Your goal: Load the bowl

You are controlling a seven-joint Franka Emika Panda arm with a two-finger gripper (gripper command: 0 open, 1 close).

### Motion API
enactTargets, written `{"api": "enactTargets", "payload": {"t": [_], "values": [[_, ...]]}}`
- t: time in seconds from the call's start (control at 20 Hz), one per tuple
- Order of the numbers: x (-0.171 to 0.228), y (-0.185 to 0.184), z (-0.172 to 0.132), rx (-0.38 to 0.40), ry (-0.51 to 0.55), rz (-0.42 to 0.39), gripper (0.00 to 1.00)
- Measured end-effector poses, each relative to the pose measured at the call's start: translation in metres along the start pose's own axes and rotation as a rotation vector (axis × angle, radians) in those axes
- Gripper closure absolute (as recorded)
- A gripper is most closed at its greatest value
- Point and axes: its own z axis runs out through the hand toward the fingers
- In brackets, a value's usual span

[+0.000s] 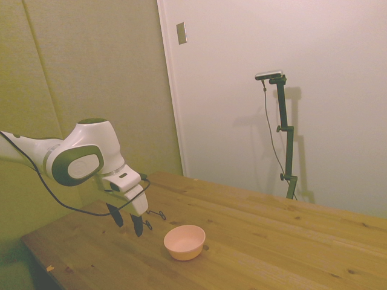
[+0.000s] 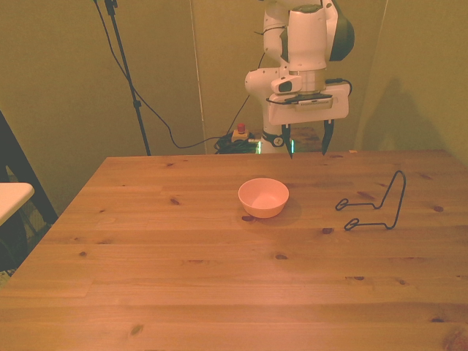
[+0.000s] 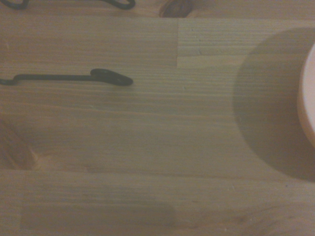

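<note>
End effector (image 2: 307, 148) hangs open and empty above the table (image 2: 219, 292), the bowl (image 2: 263, 197) sitting upright just beside it (wire rack (image 2: 374, 205) off to its other side).

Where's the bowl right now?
In the front view the bowl sits upright mid-table, with the wire rack to its right. The open gripper hangs beyond it, not touching.
</note>
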Motion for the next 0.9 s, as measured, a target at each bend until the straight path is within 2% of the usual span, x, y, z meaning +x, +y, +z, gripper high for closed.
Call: {"api": "enactTargets", "payload": {"t": [0.2, 0.6, 0.9], "values": [[0.004, 0.000, -0.001, -0.008, 0.020, 0.002, 0.00], [0.049, -0.003, -0.004, -0.014, 0.119, 0.090, 0.00], [0.074, -0.023, 0.025, -0.041, 0.144, 0.146, 0.00]]}}
